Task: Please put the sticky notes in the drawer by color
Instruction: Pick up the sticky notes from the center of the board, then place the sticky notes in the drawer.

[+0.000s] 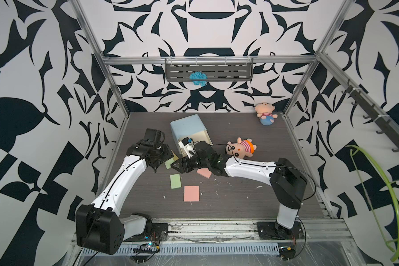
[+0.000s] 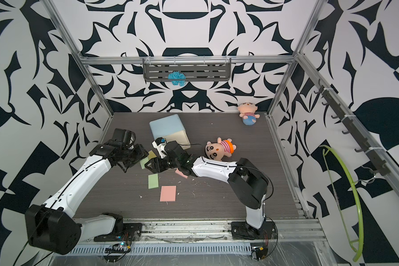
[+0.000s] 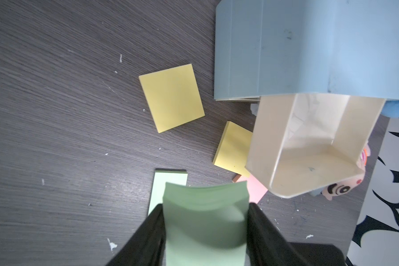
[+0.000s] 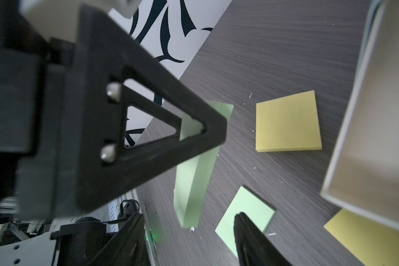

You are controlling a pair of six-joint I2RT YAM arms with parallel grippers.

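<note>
My left gripper (image 3: 205, 207) is shut on a green sticky-note pad (image 3: 205, 221) and holds it above the table. My right gripper (image 4: 189, 232) is open, and the pad's free end (image 4: 194, 175) hangs between its fingers without touching them. The light-blue drawer chest (image 1: 186, 125) has one cream drawer (image 3: 309, 149) pulled out, just beyond both grippers. Two yellow pads (image 3: 172, 97) (image 3: 234, 149) lie beside the chest. Another green pad (image 1: 175, 181) and a pink pad (image 1: 191, 193) lie nearer the front. A second pink pad (image 1: 204, 172) is half hidden under the right arm.
A plush doll (image 1: 241, 148) lies right of the chest, close to the right arm. Another doll (image 1: 265, 114) sits in the back right corner. Paper scraps dot the dark table (image 1: 240, 202). A wall shelf (image 1: 209, 72) holds blue yarn, and a green hanger (image 1: 394, 200) hangs on the right wall.
</note>
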